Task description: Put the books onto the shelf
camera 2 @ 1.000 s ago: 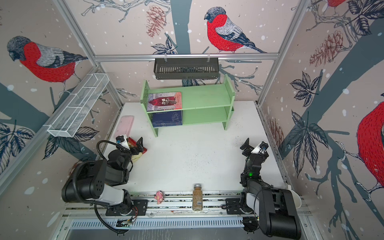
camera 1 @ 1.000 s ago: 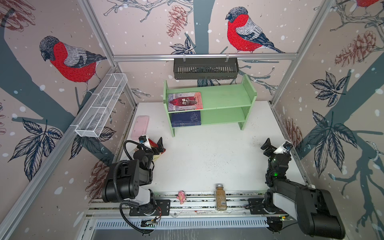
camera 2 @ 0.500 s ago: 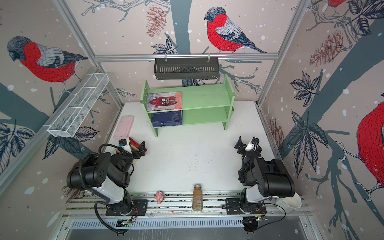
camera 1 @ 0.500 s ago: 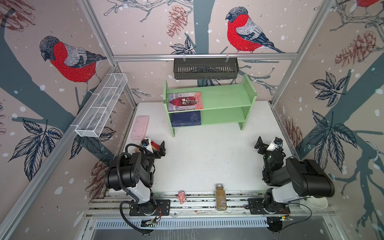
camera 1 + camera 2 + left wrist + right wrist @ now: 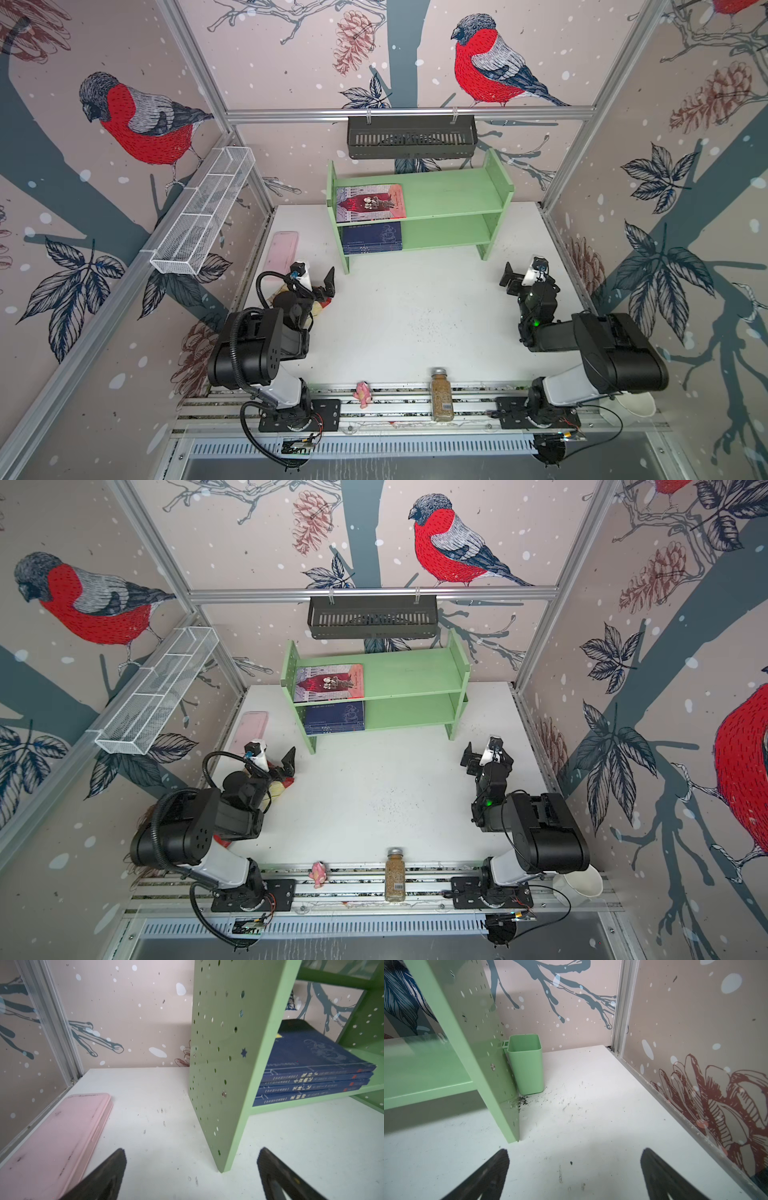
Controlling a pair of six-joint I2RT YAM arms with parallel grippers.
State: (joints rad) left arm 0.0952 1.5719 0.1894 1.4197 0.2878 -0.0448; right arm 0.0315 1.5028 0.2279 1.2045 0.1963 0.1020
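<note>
— Left claw [image 5: 191,1154] and right claw [image 5: 574,1154]: how do they stand?
— Both gape wide and hold nothing. They sit well apart, low over the white table [image 5: 415,299].
— And the green shelf [image 5: 449,199]?
— It stands at the back of the table. Four navy books [image 5: 311,1080] lie stacked flat at the left end of its lower tier. The red book [image 5: 371,202] lies flat on the upper tier, right above them.

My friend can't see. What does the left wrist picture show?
Four navy books lie stacked on the lower tier of the green shelf. A pink slab lies nearby on the white table. The left gripper is open and empty.
</note>
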